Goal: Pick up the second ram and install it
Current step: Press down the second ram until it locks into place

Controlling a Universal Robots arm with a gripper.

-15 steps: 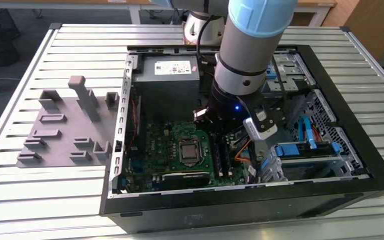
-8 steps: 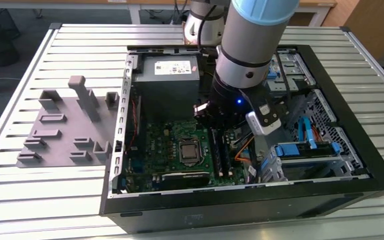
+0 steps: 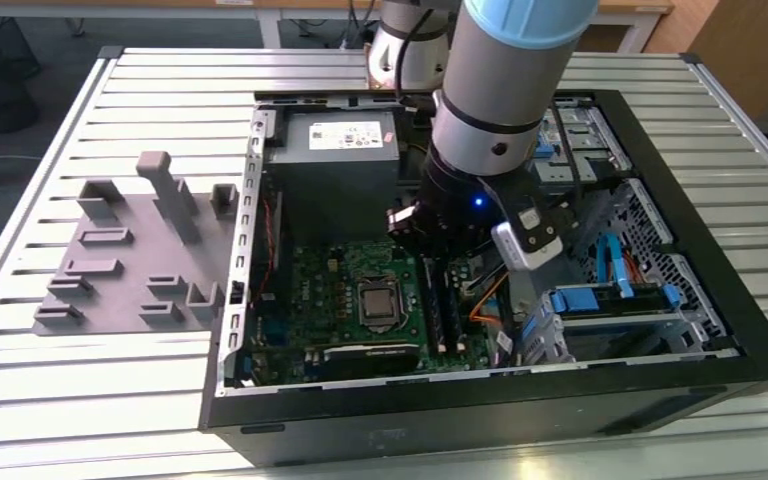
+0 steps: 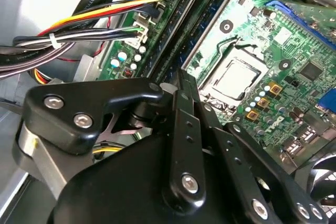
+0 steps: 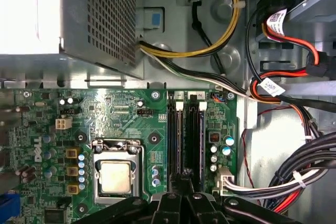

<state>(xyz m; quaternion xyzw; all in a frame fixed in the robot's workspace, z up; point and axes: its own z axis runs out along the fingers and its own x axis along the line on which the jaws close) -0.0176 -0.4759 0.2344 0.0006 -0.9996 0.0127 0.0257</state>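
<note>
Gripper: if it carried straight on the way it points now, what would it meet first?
Most likely the RAM slots on the motherboard: in the first wrist view the gripper sits right over their near end, pointing into the case. How far above them it is can't be judged.

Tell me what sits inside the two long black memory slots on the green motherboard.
In the first wrist view, both memory slots beside the processor socket hold dark sticks seated lengthwise. The gripper covers their near ends, so the latches there cannot be seen.
</note>
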